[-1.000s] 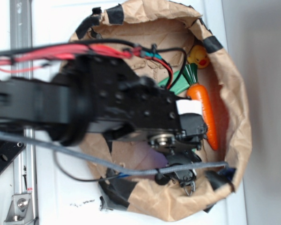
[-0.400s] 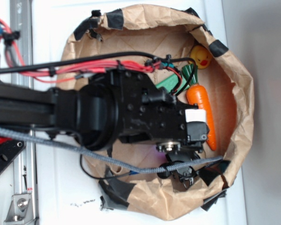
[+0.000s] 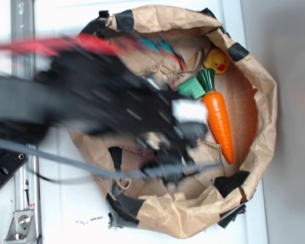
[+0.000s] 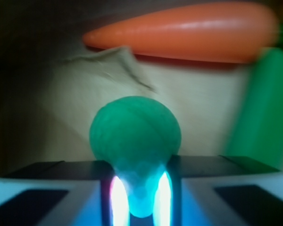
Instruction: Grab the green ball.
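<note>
In the wrist view the green ball (image 4: 134, 136) sits pinched between my two fingers, its lower part squeezed into the narrow gap and lit by their glow. My gripper (image 4: 137, 197) is shut on it. In the exterior view my arm is a motion blur over the brown paper bag (image 3: 264, 101). The gripper (image 3: 170, 170) shows there only as a dark smear near the bag's lower middle. The ball is hidden there by the arm.
An orange carrot (image 3: 218, 119) with a dark green top lies along the bag's right side, also seen as the carrot (image 4: 179, 30) in the wrist view. A flat green block (image 3: 191, 87) and a yellow duck (image 3: 216, 60) lie near the carrot's top. Crumpled paper walls ring everything.
The arm has swung up and left and is now blurred by motion. The green block and the carrot's top are more uncovered than before.
</note>
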Available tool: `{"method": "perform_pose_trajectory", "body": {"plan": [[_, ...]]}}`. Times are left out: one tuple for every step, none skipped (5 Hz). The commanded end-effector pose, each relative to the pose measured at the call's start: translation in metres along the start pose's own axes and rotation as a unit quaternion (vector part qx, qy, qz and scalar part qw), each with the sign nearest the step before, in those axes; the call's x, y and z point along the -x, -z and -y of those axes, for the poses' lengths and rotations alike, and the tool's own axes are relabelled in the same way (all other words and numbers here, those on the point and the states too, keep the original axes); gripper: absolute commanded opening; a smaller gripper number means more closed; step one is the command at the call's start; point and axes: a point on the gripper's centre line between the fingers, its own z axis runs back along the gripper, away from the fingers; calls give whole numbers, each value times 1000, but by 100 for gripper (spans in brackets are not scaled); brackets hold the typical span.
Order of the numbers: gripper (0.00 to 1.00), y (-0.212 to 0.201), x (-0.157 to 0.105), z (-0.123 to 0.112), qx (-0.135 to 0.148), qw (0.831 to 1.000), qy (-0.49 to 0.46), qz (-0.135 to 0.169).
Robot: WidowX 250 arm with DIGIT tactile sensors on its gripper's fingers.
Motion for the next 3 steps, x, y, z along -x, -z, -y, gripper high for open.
{"method": "perform_pose_trajectory", "body": {"plan": [[0, -83, -2, -20, -23, 999, 36, 32], [0, -84, -5, -20, -30, 999, 37, 19], [0, -86, -5, -23, -37, 999, 27, 20]]}}
